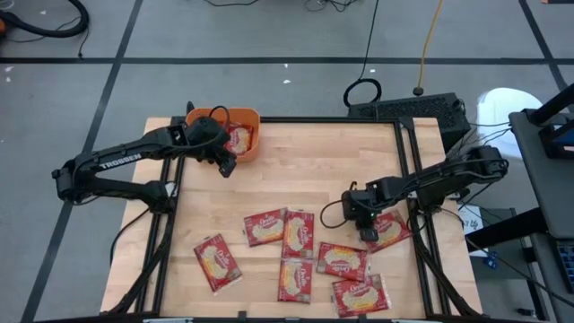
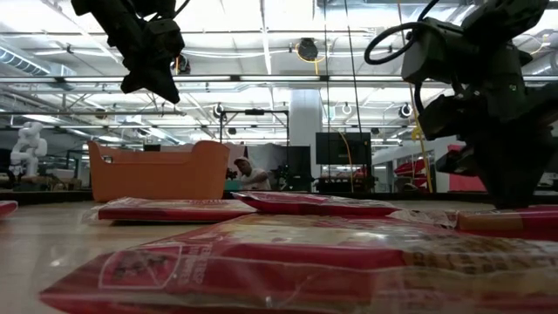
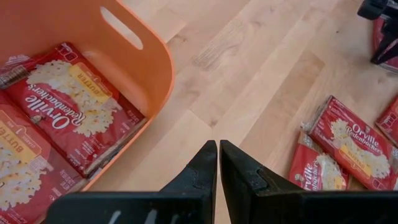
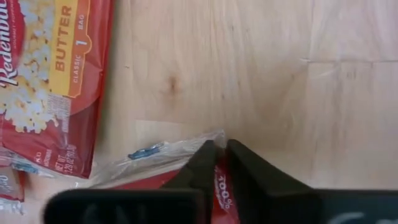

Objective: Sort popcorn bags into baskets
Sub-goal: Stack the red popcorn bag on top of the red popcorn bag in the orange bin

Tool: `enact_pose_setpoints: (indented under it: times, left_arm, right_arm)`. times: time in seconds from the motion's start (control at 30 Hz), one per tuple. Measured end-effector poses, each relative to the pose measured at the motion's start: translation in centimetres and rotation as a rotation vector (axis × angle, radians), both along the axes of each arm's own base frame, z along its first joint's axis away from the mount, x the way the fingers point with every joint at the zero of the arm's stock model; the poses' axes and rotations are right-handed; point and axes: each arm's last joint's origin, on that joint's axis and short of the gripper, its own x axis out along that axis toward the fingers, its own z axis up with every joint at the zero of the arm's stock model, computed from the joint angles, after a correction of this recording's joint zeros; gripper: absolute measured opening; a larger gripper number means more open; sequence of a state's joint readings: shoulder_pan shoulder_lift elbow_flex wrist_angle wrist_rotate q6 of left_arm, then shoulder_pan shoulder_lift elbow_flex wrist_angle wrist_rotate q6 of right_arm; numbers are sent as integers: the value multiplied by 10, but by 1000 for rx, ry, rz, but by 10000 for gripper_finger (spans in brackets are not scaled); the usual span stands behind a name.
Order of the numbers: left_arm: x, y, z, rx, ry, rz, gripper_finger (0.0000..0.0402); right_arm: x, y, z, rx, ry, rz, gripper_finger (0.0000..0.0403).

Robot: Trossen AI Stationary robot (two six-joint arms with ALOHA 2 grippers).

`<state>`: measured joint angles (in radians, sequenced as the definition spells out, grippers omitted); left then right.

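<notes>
The step in hand is the pick-up: the right gripper (image 1: 369,232) is down at the right side of the table with its fingers pinched together on the clear crimped edge of a popcorn bag (image 1: 387,231), as the right wrist view shows — the red film sits between the two dark tips. The next move, I judge, calls for a lift high enough to clear the neighbouring packets, then a short carry toward mid-table, with the bag let go still on the right side. The hold is on a thin edge, so the bag may hang and swing, or slip out.

Nearest the front edge lie three loose bags (image 1: 297,279) in a row; just behind them a second cluster (image 1: 282,230) sits mid-table, some overlapping at the corners. All are flat red packets with a yellow-cream oval of popcorn and white lettering, sealed in glossy clear wrap.

Farther off, at the far left corner of the wooden table (image 1: 314,157), stands the orange basket (image 1: 247,117) with bags already lying flat inside it. The left gripper (image 1: 228,167) hangs just beside the basket's near rim, above bare wood, its fingers closed together and holding nothing — it waits there.
</notes>
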<state>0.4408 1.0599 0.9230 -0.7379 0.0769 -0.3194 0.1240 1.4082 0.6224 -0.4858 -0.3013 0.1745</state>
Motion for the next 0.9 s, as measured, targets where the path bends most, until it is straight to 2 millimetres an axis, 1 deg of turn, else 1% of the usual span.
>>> enact_pose_setpoints:
  times: [0.07,0.17,0.37,0.5,0.73,0.83,0.9]
  left_arm:
    - [0,0,0,0,0,0,24]
    - [0,0,0,0,0,0,24]
    - [0,0,0,-11,-4,14,24]
    - [0,0,0,-15,-6,20,24]
    - [2,1,2,-8,-32,26,24]
    - [4,2,4,3,-59,28,24]
    - [5,2,5,9,-72,27,24]
  right_arm:
    - [1,0,1,9,-4,-4,7]
    - [7,-1,6,4,-19,-16,6]
    - [30,-13,26,-75,-150,-83,1]
    - [49,-27,44,-114,-282,-159,0]
    - [73,-53,78,-103,-455,-305,0]
    - [79,-61,90,-71,-490,-398,0]
    - [79,-67,98,-35,-453,-503,0]
